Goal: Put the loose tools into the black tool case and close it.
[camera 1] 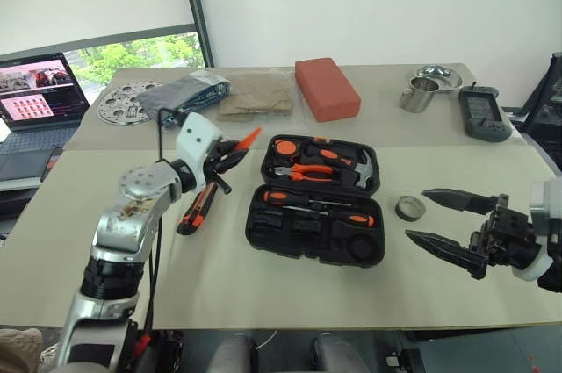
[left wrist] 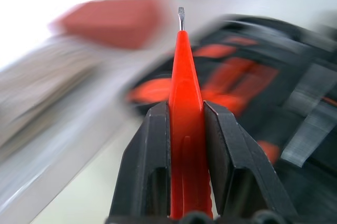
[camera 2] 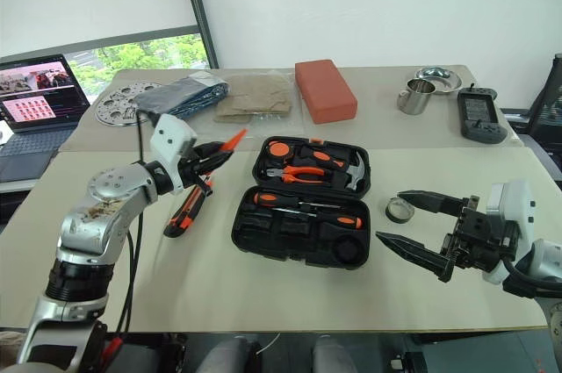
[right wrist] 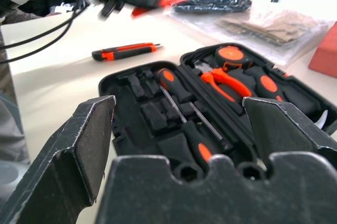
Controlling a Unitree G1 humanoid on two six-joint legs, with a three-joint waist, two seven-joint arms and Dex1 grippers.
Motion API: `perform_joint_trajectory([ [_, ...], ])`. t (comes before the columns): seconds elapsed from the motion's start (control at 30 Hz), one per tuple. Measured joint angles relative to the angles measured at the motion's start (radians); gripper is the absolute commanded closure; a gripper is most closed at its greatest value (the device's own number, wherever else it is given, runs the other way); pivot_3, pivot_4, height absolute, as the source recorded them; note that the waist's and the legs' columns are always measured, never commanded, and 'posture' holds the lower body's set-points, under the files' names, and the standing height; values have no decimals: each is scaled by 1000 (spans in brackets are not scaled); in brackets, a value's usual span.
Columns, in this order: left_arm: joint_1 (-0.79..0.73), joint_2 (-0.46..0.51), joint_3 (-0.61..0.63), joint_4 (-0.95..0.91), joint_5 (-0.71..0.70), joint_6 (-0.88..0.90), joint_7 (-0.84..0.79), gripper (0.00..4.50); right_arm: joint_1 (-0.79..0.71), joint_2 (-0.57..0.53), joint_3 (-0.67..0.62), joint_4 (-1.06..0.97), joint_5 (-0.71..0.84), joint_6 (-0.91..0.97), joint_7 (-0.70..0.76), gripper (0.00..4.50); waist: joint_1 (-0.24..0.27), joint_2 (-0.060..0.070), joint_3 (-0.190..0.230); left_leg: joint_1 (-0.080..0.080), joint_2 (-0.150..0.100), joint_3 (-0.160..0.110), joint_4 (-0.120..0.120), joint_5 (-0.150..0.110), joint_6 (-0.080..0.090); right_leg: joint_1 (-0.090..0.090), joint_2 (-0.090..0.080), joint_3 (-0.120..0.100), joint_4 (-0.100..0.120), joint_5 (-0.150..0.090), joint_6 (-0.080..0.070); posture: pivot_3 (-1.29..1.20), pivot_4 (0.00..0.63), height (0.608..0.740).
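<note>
Left of the black tool case (camera 1: 314,200), my left gripper (camera 1: 235,152) pinches the slim orange tool (left wrist: 185,103); I'd line its tip with an empty slot before lowering. Right gripper (camera 1: 450,221) spread, empty.

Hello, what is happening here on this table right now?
A humanoid robot is packing tools into the open black tool case. Its left gripper is shut on a slim small orange tool, held above the table beside the case. The right gripper hangs open on the other side. Two screwdrivers already lie in the case; the utility knife and tape roll are on the table.
</note>
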Motion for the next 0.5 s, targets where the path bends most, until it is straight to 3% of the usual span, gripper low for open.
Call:
perform_joint_trajectory([
  [0.2,-156,19,-167,250,103,-233,-280,4031,29,4,-2,4,-8,-14,8,0,3,0,0,-5,0,1,3,0,0,0,1,-2,-1,0,0,0,150,740],
  [0.5,-304,-108,-248,520,190,-363,-414,4031,92,33,-20,-28,-8,-27,-11,0,-2,2,-1,-12,-2,-1,4,0,1,-5,4,0,2,0,0,0,150,740],
])
